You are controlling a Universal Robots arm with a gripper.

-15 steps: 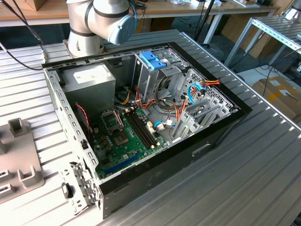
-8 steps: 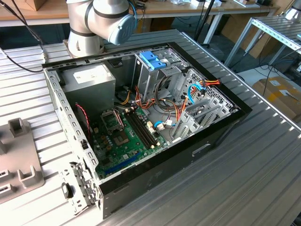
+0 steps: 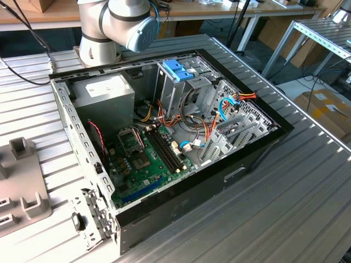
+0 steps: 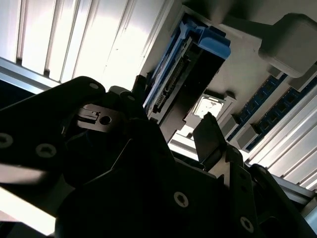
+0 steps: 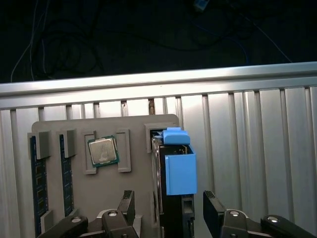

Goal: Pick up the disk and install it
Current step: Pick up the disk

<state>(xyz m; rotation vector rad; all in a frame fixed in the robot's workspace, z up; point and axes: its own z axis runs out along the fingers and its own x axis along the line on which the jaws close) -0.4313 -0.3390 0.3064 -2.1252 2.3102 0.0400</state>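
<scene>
Standing on edge in the grey plastic tray (image 5: 99,193), the flat silver-metal disk (image 5: 179,173) with blue plastic rails is flanked by the black jaws, which are spread apart, one on each side. Tray's set on the ribbed aluminium surface (image 5: 247,148), btw.

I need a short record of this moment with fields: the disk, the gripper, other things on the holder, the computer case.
disk: standing on edge in the grey holder, not yet lifted
gripper: open, one finger on each side of the disk, apart from it
also on holder: processor chip, memory modules
computer case: open, lying on the table, blue latch atop its drive cage
</scene>
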